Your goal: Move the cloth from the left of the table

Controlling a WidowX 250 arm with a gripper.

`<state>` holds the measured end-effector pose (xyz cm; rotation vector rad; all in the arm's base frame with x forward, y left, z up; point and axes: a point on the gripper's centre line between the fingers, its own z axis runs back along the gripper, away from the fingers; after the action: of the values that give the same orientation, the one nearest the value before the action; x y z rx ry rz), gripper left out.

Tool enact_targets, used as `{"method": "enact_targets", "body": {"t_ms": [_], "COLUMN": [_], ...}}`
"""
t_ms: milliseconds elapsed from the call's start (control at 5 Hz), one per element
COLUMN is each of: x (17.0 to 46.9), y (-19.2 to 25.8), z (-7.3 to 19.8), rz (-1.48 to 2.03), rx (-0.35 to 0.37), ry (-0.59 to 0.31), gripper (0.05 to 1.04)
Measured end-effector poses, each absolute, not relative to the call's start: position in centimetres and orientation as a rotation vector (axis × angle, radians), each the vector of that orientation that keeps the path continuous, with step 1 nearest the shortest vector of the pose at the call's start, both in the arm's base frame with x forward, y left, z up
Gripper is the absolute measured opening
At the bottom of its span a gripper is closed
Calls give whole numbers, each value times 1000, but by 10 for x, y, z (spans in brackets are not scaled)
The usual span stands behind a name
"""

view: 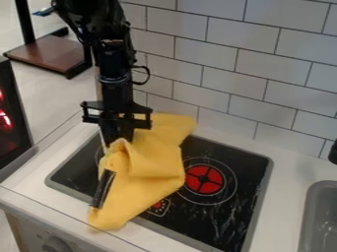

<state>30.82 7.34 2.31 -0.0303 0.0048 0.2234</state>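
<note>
Claw (119, 140) hangs down over the rear left part of the stovetop (243, 217), tips at the cloth. Whether it is apart, together or clamped on the cloth: cannot tell.

Cloth (154, 162): yellow, crumpled and folded, directly below the claw and spreading to its right. One end runs behind the claw, toward the tiled wall (217, 59); the other comes forward of it, across the stovetop's front edge onto the counter (285, 183). A raised fold peaks right under the claw. Narrow dark strip (103, 188) within the cloth's outline, below the claw and slightly left; gap or separate thing, cannot tell.

Red burner (204, 179): forward and right of the claw, just beside the cloth. Gray sink (320, 216): well apart, to the claw's right, cut off by the view's edge. Knob (56, 244) on the counter's front, below and left of the claw. Dark panel with a red glow (12, 110): left of the claw. Brown shelf (49, 53): beyond the claw, upper left.
</note>
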Motion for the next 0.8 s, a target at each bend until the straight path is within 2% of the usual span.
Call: {"method": "enact_targets", "body": {"t_ms": [200, 400, 800], "x": [308, 308, 309], "y": [74, 75, 60], "z": [27, 29, 66], "rz": [229, 237, 207], "rx": [-26, -14, 15], "ry": [-5, -8, -67], "gripper": [85, 71, 69]}}
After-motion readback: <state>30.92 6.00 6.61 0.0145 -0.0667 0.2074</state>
